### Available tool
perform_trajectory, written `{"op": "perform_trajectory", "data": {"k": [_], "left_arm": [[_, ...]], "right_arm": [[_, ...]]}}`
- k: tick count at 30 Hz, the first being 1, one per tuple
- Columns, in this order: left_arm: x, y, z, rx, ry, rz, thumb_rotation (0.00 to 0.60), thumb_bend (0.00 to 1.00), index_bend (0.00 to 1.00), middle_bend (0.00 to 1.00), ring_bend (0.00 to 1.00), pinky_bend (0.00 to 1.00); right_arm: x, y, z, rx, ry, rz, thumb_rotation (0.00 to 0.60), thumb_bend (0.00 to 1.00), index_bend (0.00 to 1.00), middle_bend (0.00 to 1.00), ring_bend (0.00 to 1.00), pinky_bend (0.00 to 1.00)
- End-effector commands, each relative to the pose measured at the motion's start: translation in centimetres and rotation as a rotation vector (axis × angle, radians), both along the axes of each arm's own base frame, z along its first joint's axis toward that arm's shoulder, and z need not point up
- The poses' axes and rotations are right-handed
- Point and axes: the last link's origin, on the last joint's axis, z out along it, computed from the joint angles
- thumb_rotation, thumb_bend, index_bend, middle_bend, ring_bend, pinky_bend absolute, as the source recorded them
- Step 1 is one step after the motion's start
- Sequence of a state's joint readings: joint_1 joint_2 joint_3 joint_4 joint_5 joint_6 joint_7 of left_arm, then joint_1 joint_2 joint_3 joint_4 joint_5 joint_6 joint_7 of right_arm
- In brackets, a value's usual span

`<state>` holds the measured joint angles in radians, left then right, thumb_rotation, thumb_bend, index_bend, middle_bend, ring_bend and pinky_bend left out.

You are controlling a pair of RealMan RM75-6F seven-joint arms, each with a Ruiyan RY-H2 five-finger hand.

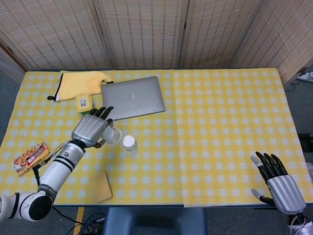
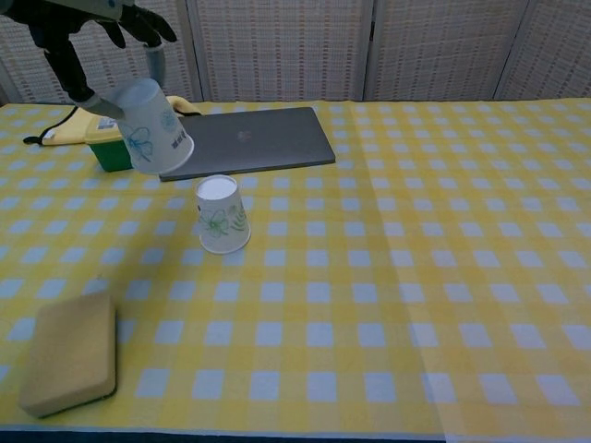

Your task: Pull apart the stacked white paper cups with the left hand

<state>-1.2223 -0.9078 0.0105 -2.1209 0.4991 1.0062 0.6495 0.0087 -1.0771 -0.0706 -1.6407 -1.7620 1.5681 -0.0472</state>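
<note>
Cups are already apart on the yellow checked bench [image 1: 220, 122]. Your left hand [image 1: 93, 128] grips one white paper cup [image 2: 152, 126] off the surface, tilted so its mouth faces down and toward the right. The second white cup [image 2: 222, 214] stands upside down on the bench, just below and to the right of the held one in the chest view, close by but not touching it. Its long axis is upright, while the held cup's axis leans.

The coming move likely turns on that small gap: the free cup lies to the right of your left hand, toward the bench centre, so setting the held cup down wants a spot clear of it. Your left hand is far nearer both cups. Your right hand [image 1: 276, 178] hovers at the near right edge, well apart, fingers spread and holding nothing.

A closed grey laptop [image 1: 133, 98] sits just behind the cups, and a tan sponge [image 2: 69, 353] lies near the front left.
</note>
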Motion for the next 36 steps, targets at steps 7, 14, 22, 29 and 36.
{"op": "perform_trajectory", "data": {"k": [7,14,22,29,36], "left_arm": [[-5.1,0.1,-0.8,-0.021,-0.041,0.080,0.600,0.34,0.37,0.00,0.00,0.16],[-7.6,0.8,-2.5,-0.054,-0.058,0.101,0.600,0.34,0.37,0.00,0.00,0.16],[-9.1,1.6,-4.3,-0.065,-0.067,0.107,0.600,0.34,0.37,0.00,0.00,0.16],[-10.8,2.3,-5.1,-0.072,-0.067,0.132,0.600,0.34,0.37,0.00,0.00,0.16],[-12.3,2.7,-5.5,-0.070,-0.063,0.147,0.600,0.34,0.37,0.00,0.00,0.16]], "right_arm": [[0.2,0.2,-0.4,0.011,0.008,0.010,0.600,0.19,0.00,0.00,0.00,0.00],[0.3,0.3,-0.3,0.005,0.005,0.016,0.600,0.19,0.00,0.00,0.00,0.00],[0.2,0.2,-0.4,0.005,0.013,0.012,0.600,0.19,0.00,0.00,0.00,0.00],[0.1,0.1,-0.6,0.000,0.020,0.006,0.600,0.19,0.00,0.00,0.00,0.00],[0.0,-0.3,-0.8,0.006,0.028,-0.007,0.600,0.19,0.00,0.00,0.00,0.00]]}}
